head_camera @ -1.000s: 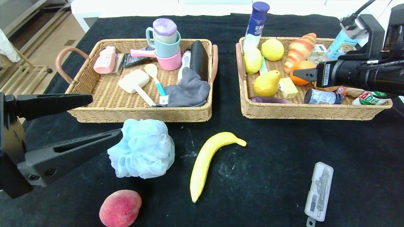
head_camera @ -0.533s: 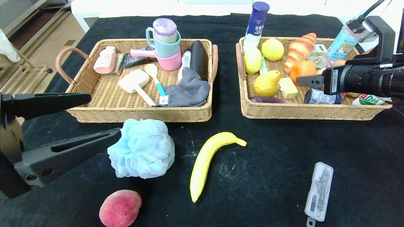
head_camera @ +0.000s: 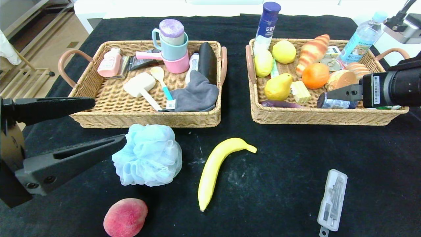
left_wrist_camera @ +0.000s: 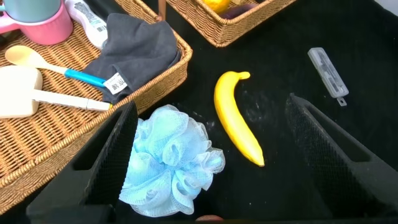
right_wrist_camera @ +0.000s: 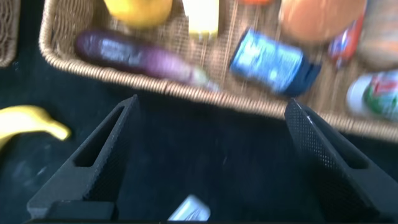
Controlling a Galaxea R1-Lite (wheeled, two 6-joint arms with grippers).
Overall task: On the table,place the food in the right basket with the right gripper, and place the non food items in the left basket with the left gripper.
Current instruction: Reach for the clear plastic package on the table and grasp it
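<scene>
Currently the left gripper [head_camera: 107, 123] sits well above the near left of the table [head_camera: 296, 158], fingers spread wide and holding nothing, tips higher than the light-blue bath pouf [head_camera: 148, 155]; the lower finger doesn't touch it. In the left wrist view the pouf [left_wrist_camera: 169, 160] lies between the two spread fingers, well below them, with the banana [left_wrist_camera: 236, 117] and the compass case [left_wrist_camera: 327, 70] farther out on the cloth. The right gripper [head_camera: 342, 92] is at the right side, above the near right part of the right basket [head_camera: 315, 117], also wide open and empty; its wrist view shows both fingers far apart, with the basket's front rim, the small jar with the blue lid [right_wrist_camera: 273, 61] and a purple sweet-potato-like item [right_wrist_camera: 134, 53] beyond them. The jar [head_camera: 335, 101] lies on its side in the right basket next to the gripper tip; the yellow pear [head_camera: 278, 87] is in there too, along with an orange, lemons, a croissant, buns and bottles. Still on the table: the banana [head_camera: 215, 169] in the middle in front of the baskets, the peach [head_camera: 125, 217] at the near edge below the pouf, and the compass case [head_camera: 332, 199] at the near right, well apart from both grippers. The left basket [head_camera: 144, 118] holds cups, a grey cloth, a spoon, a brush and a pink bottle.
</scene>
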